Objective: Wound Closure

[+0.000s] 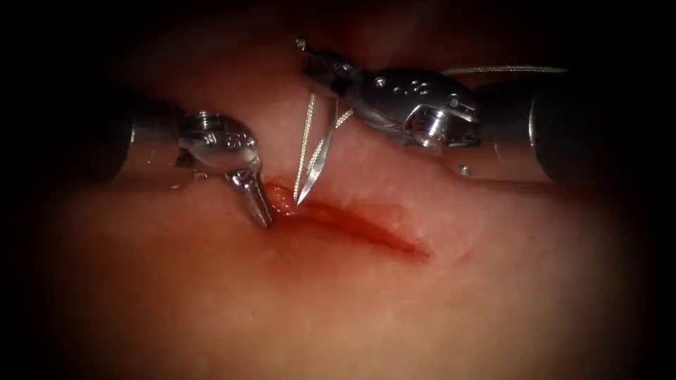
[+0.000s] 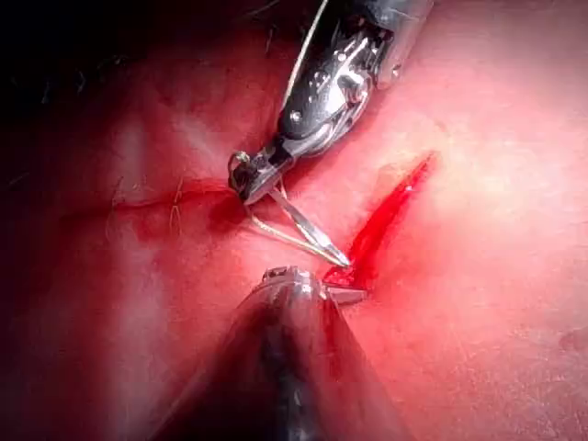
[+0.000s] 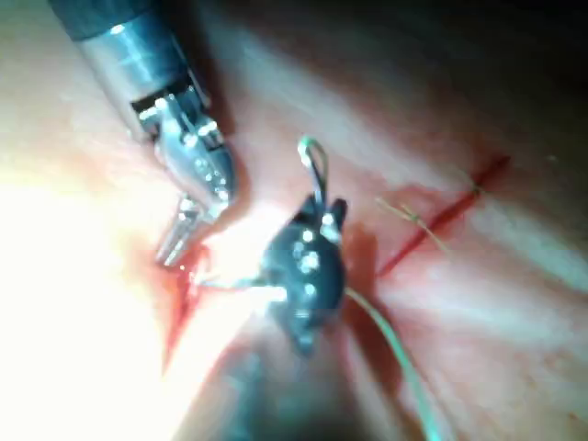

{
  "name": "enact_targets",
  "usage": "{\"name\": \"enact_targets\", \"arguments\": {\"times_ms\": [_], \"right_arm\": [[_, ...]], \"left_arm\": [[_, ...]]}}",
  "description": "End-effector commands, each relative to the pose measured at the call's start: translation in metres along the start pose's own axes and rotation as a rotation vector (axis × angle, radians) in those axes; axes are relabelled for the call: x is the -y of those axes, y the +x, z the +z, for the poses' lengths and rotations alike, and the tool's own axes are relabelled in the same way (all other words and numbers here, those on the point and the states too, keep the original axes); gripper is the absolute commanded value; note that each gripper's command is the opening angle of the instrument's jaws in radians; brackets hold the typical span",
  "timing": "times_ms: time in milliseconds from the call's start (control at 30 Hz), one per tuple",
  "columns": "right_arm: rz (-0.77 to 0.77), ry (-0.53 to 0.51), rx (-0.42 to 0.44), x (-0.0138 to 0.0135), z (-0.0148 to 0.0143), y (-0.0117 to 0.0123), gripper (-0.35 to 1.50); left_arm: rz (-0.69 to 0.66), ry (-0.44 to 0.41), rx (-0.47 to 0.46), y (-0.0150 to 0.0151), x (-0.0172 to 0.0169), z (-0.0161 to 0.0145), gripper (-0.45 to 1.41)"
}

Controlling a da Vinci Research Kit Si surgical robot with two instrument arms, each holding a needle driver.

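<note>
Holding the needle [image 1: 315, 163] near its tail, right tool [image 1: 325, 70] points it at the cut [image 1: 366, 229].

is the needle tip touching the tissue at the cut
Touching. In the endoscope view the needle, held near its tail by the right tool, meets the tissue at the cut's left end, no gap.

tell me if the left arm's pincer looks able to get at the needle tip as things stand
Probably yes. The left pincer rests on the tissue at the left end of the cut, right beside the needle tip. The right pincer holds the needle near its tail, leaving the tip free.
</note>
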Motion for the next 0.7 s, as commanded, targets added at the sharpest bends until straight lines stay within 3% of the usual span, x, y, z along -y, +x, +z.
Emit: {"name": "enact_targets", "arguments": {"times_ms": [33,433,700], "right_arm": [[-0.024,0.001,0.001,0.0006,0.0011,-0.0006,-0.35],[-0.084,0.008,0.001,0.0024,0.0015,-0.0009,-0.35],[-0.075,0.03,-0.008,0.0029,0.0014,-0.0011,-0.35]], "left_arm": [[0.003,0.003,-0.001,0.0002,0.0007,0.0002,-0.27],[0.01,0.043,-0.031,-0.0002,-0.0009,-0.0009,-0.27],[0.004,0.11,-0.084,-0.0005,-0.0041,-0.0014,-0.28]]}}
